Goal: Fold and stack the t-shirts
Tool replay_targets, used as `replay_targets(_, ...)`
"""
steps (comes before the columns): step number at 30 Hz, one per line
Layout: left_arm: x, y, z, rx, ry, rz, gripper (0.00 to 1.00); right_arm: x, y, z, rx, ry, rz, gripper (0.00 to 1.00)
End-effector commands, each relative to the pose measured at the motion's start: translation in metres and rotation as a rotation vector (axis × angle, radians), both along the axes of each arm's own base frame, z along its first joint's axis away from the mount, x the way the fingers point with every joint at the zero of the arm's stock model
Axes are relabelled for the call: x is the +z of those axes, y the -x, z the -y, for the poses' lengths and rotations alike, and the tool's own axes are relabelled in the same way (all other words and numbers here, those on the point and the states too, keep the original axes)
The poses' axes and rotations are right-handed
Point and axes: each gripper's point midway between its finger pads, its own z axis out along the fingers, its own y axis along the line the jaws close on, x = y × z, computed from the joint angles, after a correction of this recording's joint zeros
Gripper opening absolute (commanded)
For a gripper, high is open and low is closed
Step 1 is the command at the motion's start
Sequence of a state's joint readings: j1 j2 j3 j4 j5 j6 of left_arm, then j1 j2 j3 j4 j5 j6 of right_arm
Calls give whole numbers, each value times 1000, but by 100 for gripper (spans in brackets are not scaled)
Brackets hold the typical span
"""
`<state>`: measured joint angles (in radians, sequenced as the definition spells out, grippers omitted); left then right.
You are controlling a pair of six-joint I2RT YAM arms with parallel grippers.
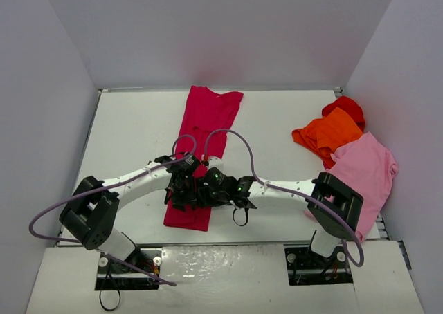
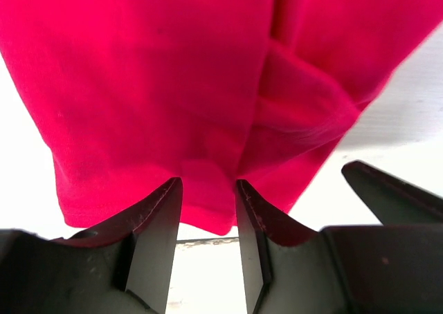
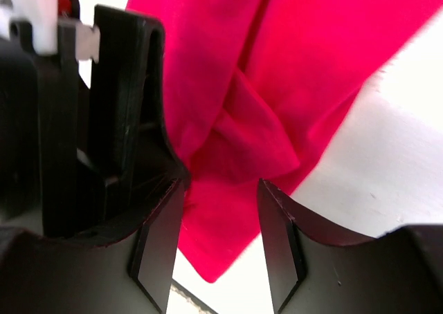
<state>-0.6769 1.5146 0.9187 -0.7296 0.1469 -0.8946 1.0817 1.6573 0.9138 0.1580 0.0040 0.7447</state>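
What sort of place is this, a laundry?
Probably a robotics test booth, not a laundry: plain white walls box in a white table, a left arm and right arm are bolted at its near edge, and a crimson t-shirt lies there.

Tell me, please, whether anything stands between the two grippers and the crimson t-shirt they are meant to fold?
Nothing visible does. The left gripper and right gripper are both at the near end of the crimson t-shirt, with their fingers open above its cloth. The other shirts lie heaped far to the right.
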Motion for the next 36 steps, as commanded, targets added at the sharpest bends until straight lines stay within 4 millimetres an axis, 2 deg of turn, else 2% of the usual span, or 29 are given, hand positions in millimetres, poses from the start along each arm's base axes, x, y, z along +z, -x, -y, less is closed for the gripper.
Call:
replay_targets(1, 14, -5, 6, 4, 43, 51, 31, 27, -8, -24, 17, -85, 60, 43)
replay_targets(11, 9, -5, 8, 3, 49, 43, 27, 19, -4, -5, -15, -56, 57, 43)
replay_targets(18, 31, -19, 14, 29, 82, 119, 30, 18, -4, 3, -22, -29, 71, 43)
replay_targets(22, 29, -24, 19, 25, 79, 114, 31, 20, -6, 4, -25, -28, 81, 43)
replay_targets(27, 14, -24, 25, 16, 83, 78, 30, 22, -6, 4, -23, -32, 85, 43)
replay_targets(33, 1, -20, 24, 16, 72, 50, 24, 25, -6, 9, -35, -35, 95, 43)
replay_targets(35, 1, -20, 24, 21, 74, 53, 16, 24, -6, 11, -39, -30, 95, 43)
replay_targets(36, 2, -19, 23, 22, 75, 56, 7, 23, -5, 12, -39, -27, 93, 43)
